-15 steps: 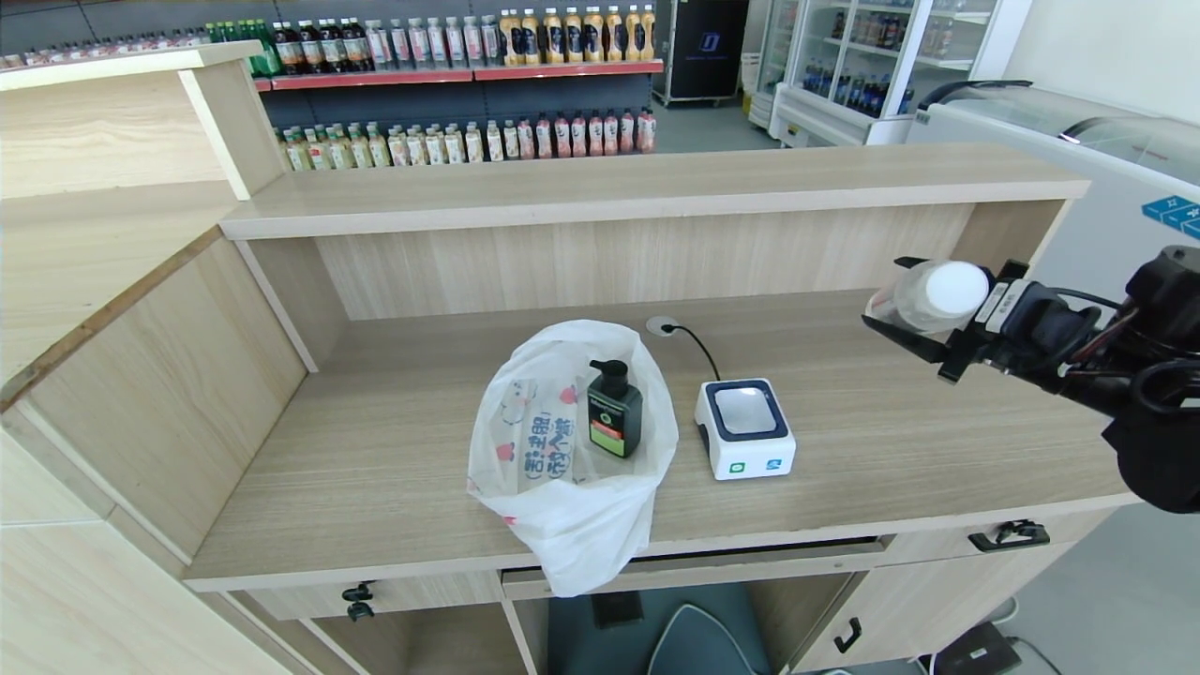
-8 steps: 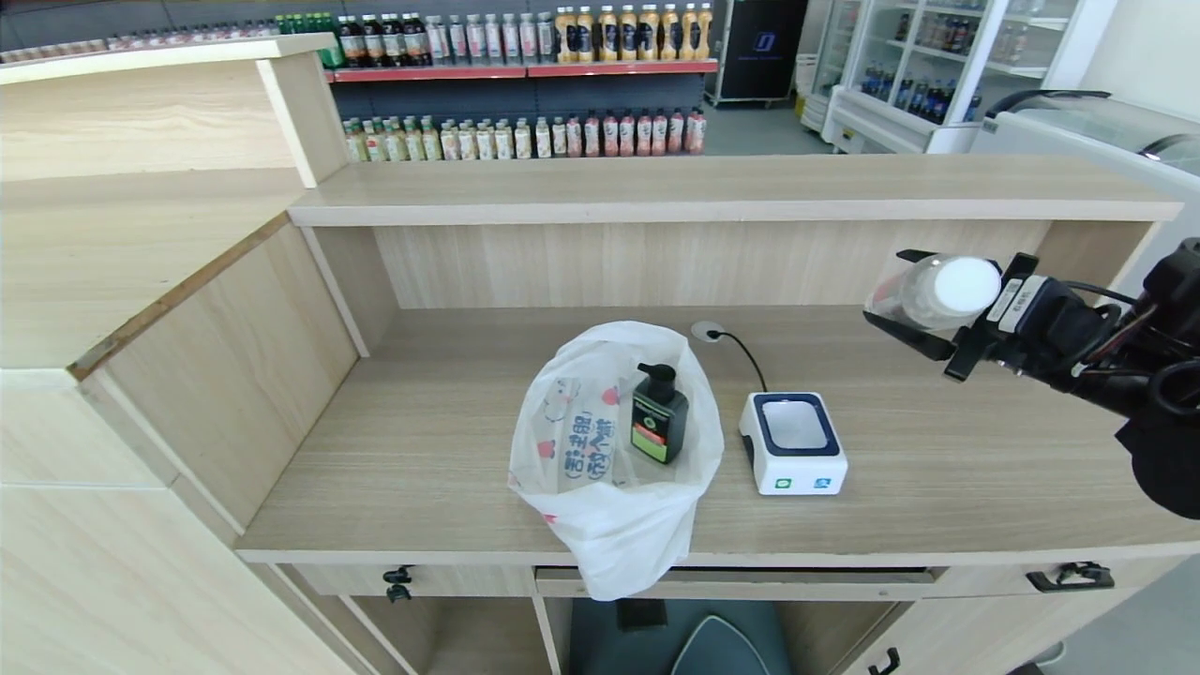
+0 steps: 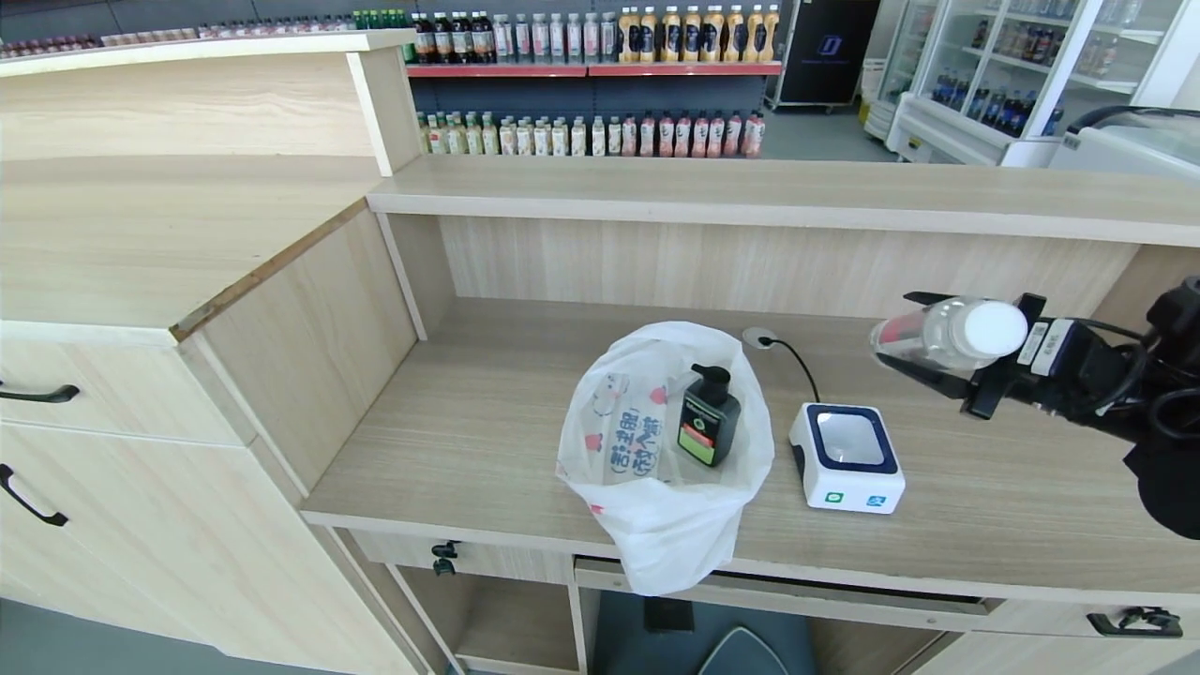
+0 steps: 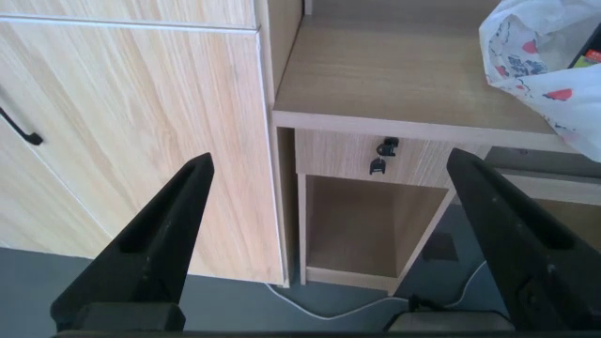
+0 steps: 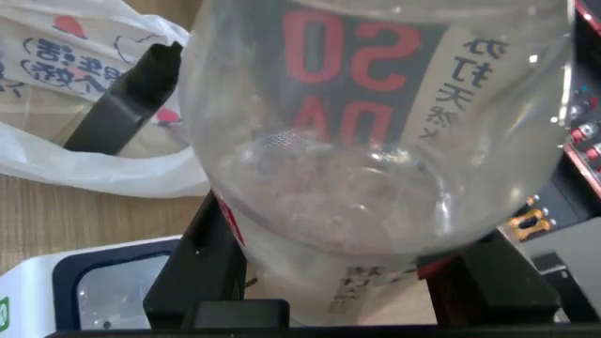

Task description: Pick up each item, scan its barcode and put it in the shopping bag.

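right gripper [image 3: 923,336]: clamped on a clear plastic bottle [image 3: 947,333] with a white cap and a red-printed label; one black finger above its body, one below, as seen from the head view.
clear plastic bottle, position: lying about level in the grip, white cap toward the wrist, far end pointing to the robot's left; held in the air well above the counter; close against the lens in the right wrist view [image 5: 376,141].
white box scanner [image 3: 847,455] with a dark-blue-framed glass window: on the counter, below the right gripper and slightly to its left; glass facing up; one corner visible under the held bottle [image 5: 94,282].
white plastic shopping bag [image 3: 656,487] with red and blue print: farther left of the right gripper, just beyond the scanner; mouth open, lower part hanging over the counter's front edge.
dark pump bottle [image 3: 710,427] with a green and red label: upright inside the bag.
left gripper [image 4: 329,244]: fingers spread wide, nothing between them; low, in front of the counter's front panel, with the bag [image 4: 545,56] farther off and higher up.
light wooden counter [image 3: 469,441]: under both bag and scanner.
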